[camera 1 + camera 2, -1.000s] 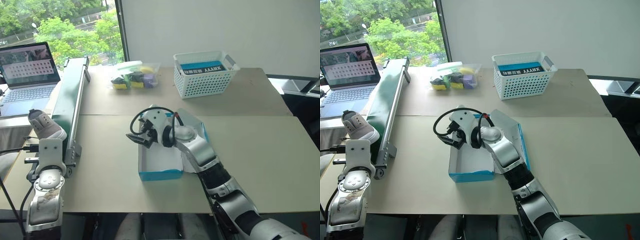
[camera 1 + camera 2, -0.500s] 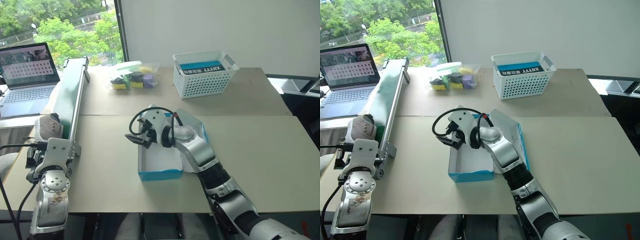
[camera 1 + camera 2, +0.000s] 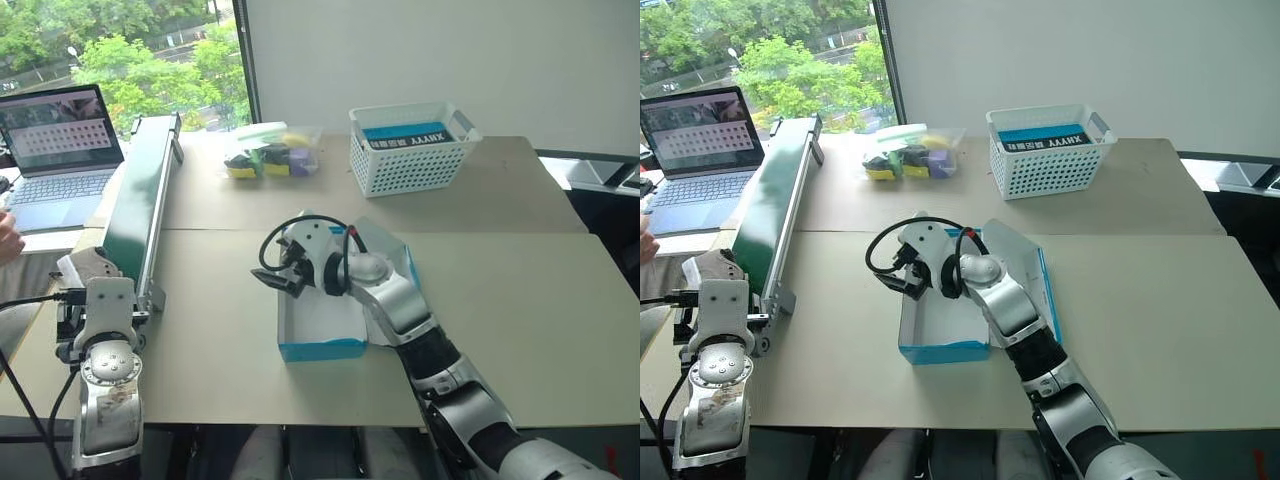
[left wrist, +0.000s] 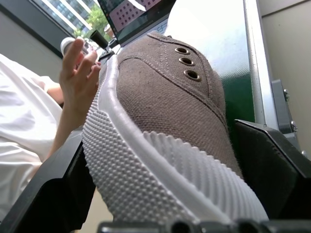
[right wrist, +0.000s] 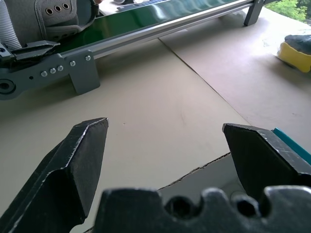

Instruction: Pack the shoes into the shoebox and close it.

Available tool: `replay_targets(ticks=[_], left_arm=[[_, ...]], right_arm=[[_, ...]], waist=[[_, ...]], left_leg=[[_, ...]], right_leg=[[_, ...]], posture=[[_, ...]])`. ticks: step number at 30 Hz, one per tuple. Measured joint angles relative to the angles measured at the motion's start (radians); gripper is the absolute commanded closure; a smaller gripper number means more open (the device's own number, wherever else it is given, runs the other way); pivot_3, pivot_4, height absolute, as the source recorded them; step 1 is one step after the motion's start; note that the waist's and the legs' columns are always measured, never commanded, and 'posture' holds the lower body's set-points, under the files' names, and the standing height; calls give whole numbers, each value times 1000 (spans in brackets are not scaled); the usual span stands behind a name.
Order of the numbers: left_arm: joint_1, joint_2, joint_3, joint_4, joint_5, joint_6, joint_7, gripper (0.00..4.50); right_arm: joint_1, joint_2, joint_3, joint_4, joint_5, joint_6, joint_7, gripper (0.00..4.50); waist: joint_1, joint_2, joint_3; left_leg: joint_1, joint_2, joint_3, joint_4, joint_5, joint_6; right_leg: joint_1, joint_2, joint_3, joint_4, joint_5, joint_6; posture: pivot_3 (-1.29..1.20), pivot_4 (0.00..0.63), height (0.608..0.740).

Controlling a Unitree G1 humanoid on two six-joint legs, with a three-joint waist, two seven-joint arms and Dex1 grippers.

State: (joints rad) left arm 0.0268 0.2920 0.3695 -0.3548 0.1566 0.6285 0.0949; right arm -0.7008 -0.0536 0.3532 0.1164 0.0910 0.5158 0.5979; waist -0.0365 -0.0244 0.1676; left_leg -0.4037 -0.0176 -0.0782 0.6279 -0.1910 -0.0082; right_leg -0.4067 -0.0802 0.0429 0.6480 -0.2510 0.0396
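I see my left claw [image 3: 78,272] spread wide around the taupe shoe [image 4: 165,121], which lies between its fingers [image 4: 272,170] at the near end of the green conveyor [image 3: 135,205]. My right claw [image 3: 282,272] hangs released and empty over the open blue shoebox [image 3: 318,330] in the middle of the worktop [image 3: 520,300]. A person's hand [image 4: 77,80] is beside the laptop [image 3: 55,150].

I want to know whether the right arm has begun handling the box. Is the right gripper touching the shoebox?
Cannot tell. In the right wrist view the right gripper is open above the shoebox, but no gap or contact shows plainly.
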Motion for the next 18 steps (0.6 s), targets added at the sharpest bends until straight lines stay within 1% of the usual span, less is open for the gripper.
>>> replay_targets(ticks=[3,4,6,8,9,12,14,16,18], left_arm=[[-8,-25,24,0,-36,-10,-8,1085],[-8,-25,27,1,-41,-14,-9,1532],[-8,-25,31,1,-42,-15,-10,2199],[-8,-29,40,0,-43,-14,-9,2986],[-8,-31,43,0,-44,-13,-9,3194],[-8,-41,53,0,-46,-14,-8,3194],[-17,-66,68,-2,-63,-19,0,3194],[-37,-122,110,-4,-112,-49,16,3194],[-73,-216,175,-15,-221,-103,23,3194]], right_arm=[[0,-1,0,1,-4,0,-1,0],[0,-1,0,3,-8,0,-1,0],[0,-1,0,5,-9,0,-1,0],[0,0,0,5,-9,0,0,0],[0,0,0,5,-10,0,0,0],[0,0,0,5,-10,0,0,0],[0,1,1,5,-10,0,0,0],[0,1,1,6,-12,0,-1,0],[0,1,1,7,-19,0,-3,0]], waist=[[1,0,0],[1,0,0],[1,0,0],[1,0,0],[1,0,0],[2,0,0],[4,0,0],[7,0,0],[13,-1,0]], left_leg=[[1,0,0,0,0,0],[1,0,1,0,0,0],[1,0,1,0,0,0],[1,0,1,0,0,0],[1,0,1,0,0,0],[1,0,1,0,0,0],[1,0,1,0,0,0],[1,0,1,0,0,0],[-1,0,1,1,0,-1]], right_leg=[[1,0,0,0,0,0],[1,0,0,0,0,0],[1,0,0,0,0,0],[1,0,0,0,0,0],[1,0,0,0,0,0],[1,0,0,0,0,0],[2,0,-1,0,0,0],[2,0,-1,0,0,0],[1,0,-1,-1,0,0]], posture=[[0,150,738],[0,150,738],[0,150,738],[0,150,738],[0,150,738],[0,150,738],[0,150,738],[0,150,738],[0,150,738]])
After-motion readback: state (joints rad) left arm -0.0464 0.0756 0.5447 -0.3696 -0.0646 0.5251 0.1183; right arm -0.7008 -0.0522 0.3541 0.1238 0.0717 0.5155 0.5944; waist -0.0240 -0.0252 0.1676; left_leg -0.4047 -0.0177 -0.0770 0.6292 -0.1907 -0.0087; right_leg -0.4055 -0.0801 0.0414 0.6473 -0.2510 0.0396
